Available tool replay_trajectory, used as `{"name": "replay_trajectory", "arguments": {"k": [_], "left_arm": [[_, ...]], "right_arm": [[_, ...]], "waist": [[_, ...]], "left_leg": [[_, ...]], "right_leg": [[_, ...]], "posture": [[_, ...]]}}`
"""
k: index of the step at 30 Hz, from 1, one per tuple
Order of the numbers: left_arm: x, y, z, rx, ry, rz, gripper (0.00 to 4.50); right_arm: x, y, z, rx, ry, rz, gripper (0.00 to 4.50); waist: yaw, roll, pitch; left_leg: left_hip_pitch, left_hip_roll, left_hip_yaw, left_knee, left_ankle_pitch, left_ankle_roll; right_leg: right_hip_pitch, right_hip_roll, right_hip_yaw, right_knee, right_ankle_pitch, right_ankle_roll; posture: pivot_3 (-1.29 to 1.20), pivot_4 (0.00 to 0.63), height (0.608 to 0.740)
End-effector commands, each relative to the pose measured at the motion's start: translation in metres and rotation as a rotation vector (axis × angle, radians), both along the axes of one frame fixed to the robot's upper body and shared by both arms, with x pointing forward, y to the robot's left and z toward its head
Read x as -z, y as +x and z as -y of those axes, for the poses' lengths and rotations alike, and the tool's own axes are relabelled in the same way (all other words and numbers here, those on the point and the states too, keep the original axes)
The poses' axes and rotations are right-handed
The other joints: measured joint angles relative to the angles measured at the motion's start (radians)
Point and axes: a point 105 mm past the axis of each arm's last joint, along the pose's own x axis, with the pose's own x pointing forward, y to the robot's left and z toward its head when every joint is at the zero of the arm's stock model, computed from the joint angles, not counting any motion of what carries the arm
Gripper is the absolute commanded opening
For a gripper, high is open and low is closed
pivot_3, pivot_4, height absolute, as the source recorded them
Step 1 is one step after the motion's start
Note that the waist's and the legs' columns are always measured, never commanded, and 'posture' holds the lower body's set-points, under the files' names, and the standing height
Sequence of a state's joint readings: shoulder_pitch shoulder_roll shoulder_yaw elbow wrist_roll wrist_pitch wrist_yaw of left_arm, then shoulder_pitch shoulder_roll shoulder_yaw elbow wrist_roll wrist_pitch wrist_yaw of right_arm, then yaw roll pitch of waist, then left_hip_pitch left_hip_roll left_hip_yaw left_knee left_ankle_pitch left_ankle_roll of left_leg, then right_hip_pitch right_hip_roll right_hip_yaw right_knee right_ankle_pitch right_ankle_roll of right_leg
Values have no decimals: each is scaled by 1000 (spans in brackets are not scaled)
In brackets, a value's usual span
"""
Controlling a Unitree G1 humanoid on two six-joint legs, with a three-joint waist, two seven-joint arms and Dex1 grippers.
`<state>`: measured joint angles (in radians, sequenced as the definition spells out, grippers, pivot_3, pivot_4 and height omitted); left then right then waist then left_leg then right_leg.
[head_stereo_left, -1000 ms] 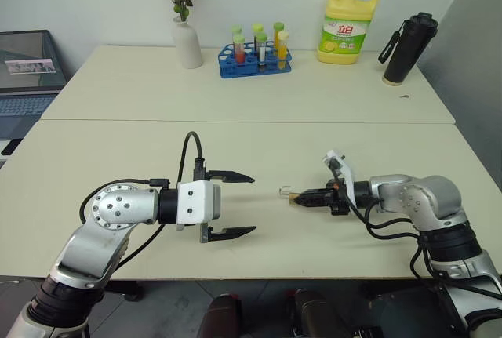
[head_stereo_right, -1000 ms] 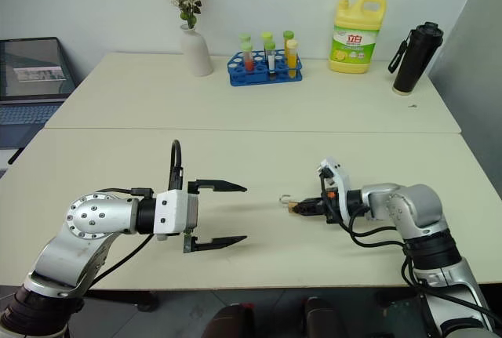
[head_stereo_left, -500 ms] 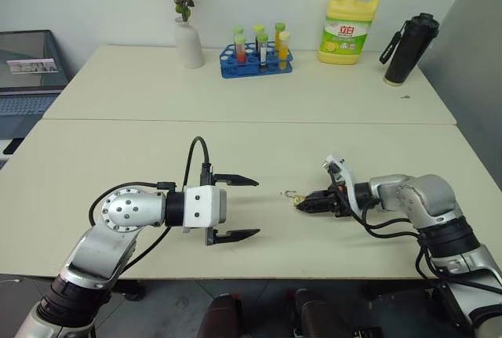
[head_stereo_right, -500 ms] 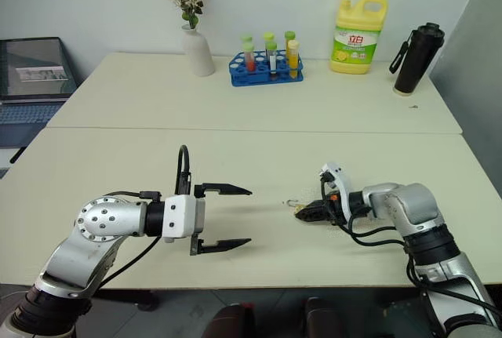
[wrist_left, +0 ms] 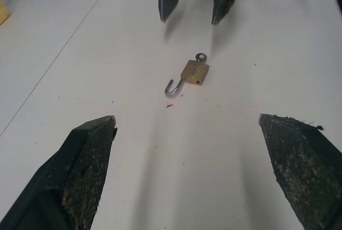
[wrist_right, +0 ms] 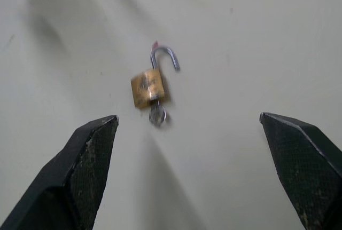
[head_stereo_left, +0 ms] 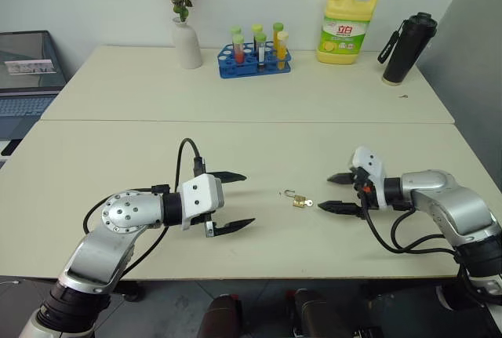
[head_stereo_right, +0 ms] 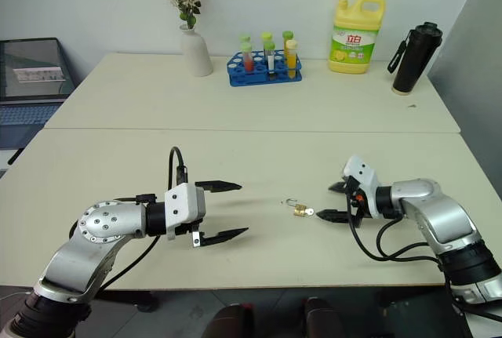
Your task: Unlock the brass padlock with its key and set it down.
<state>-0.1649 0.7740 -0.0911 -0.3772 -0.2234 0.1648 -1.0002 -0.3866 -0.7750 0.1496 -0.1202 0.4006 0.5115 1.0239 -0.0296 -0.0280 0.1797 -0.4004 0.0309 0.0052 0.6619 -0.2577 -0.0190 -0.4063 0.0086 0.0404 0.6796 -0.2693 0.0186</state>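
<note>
Now brass padlock (head_stereo_left: 299,201) just beside right end effector (head_stereo_left: 339,192)

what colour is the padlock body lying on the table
Golden brass, with a silver shackle; the brass padlock shows best in the right wrist view.

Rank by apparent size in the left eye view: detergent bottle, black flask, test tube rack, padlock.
1. Detergent bottle and black flask: the bottle looks larger, so it comes first.
2. Test tube rack: lower and a little smaller.
3. Padlock: by far the smallest, though it lies nearest the camera.
</note>
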Motion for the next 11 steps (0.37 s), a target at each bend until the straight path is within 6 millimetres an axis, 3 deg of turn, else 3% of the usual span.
{"name": "replay_trajectory", "arguments": {"k": [1, 11], "left_arm": [[-7, -2, -2, 33, 17, 31, 4500], [-8, -9, 10, 117, -38, -41, 4500]], "right_arm": [[-14, -5, 1, -57, -23, 138, 4449], [-14, -14, 16, -59, -71, 136, 4449]], "waist": [[0, 0, 0], [1, 0, 0]], "left_leg": [[0, 0, 0, 0, 0, 0], [0, -1, 1, 0, 0, 0]], "right_leg": [[0, 0, 0, 0, 0, 0], [0, 0, 1, 0, 0, 0]], "posture": [[0, 150, 740], [0, 150, 740]]}}
